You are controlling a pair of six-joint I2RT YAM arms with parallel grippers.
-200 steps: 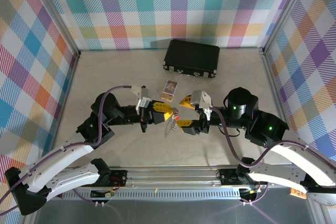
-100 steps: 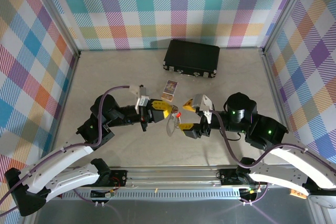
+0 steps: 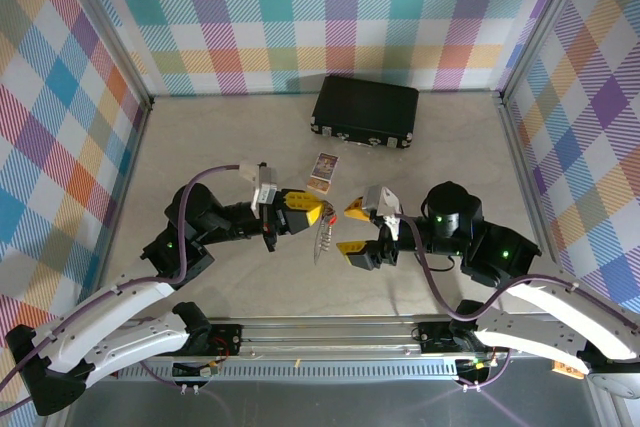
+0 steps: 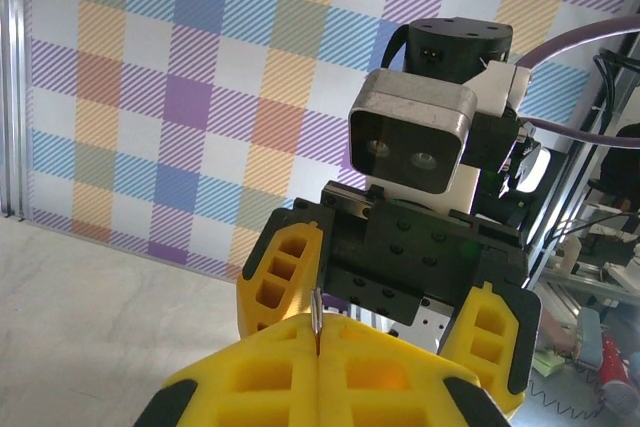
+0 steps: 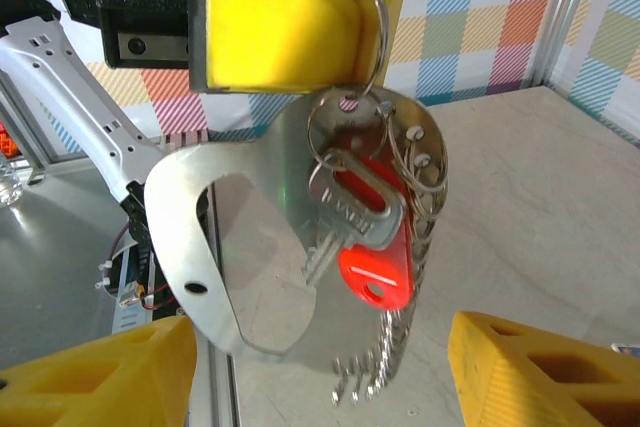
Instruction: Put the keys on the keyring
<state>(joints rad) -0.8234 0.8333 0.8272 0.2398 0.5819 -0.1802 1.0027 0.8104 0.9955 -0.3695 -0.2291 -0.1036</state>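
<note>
In the top view the left gripper [image 3: 312,213] points toward 3 o'clock with its jaws pressed together. The left wrist view adds a thin wire edge nipped between its yellow fingers [image 4: 380,372]. From above, the keyring [image 3: 322,238] is a pale sliver dangling at that gripper's 5 o'clock. The right wrist view resolves it into a broad grey metal loop, with the keys [image 5: 350,205], a silver key and a red tag, hanging against it. At the bunch's 3 o'clock the right gripper [image 3: 352,228] faces it, jaws spread and apart from it.

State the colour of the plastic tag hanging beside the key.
The tag is red; right wrist view.
</note>
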